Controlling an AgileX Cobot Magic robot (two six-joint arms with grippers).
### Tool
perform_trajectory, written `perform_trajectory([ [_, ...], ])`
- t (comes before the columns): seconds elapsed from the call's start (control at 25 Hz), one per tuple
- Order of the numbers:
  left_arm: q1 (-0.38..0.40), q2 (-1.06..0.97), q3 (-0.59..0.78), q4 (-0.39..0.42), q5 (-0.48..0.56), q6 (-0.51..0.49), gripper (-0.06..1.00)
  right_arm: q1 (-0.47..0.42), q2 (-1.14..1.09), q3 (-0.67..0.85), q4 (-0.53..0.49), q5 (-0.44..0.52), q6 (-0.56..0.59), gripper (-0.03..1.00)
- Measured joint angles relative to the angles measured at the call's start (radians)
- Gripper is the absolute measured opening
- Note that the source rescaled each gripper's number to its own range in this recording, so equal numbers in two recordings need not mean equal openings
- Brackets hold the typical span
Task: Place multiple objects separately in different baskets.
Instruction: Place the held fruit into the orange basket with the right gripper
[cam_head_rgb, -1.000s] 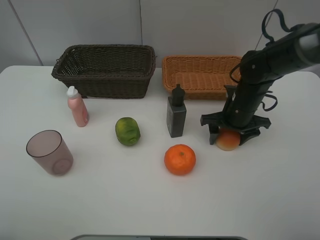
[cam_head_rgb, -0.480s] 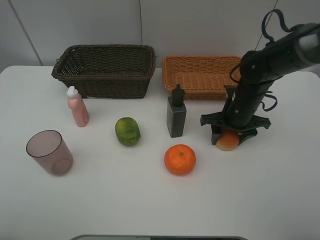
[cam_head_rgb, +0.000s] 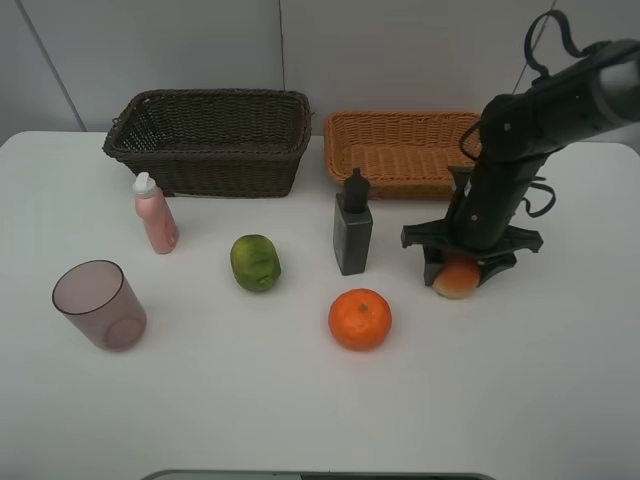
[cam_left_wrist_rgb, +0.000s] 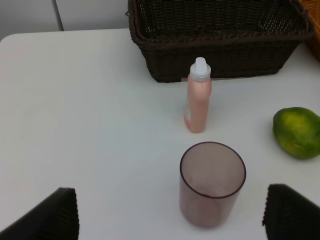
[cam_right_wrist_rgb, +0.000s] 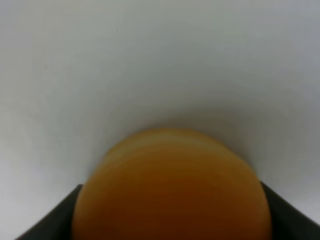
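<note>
A red-orange peach-like fruit (cam_head_rgb: 456, 280) is pinched between the jaws of the right end effector (cam_head_rgb: 458, 268), to the right of the dark grey rectangular bottle (cam_head_rgb: 352, 235) standing on the white worktop (cam_head_rgb: 300, 400). The left end effector (cam_left_wrist_rgb: 172, 212) is held spread wide. A translucent mauve cup (cam_left_wrist_rgb: 212, 182) is seen ahead of it, well left of that bottle.
</note>
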Motion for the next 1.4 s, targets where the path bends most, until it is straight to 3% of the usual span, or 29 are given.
perform_trajectory([
  [0.36,0.000,0.000,0.000,0.000,0.000,0.000,0.95,0.000,-0.079,-0.218,-0.051,0.241,-0.038,0.39],
  [0.64,0.000,0.000,0.000,0.000,0.000,0.000,0.95,-0.012,-0.060,-0.450,-0.052,0.313,-0.121,0.39],
  [1.08,0.000,0.000,0.000,0.000,0.000,0.000,0.95,-0.067,0.148,-0.758,-0.093,0.313,-0.162,0.39],
  [1.4,0.000,0.000,0.000,0.000,0.000,0.000,0.95,-0.096,0.265,-0.820,-0.092,0.179,-0.208,0.39],
])
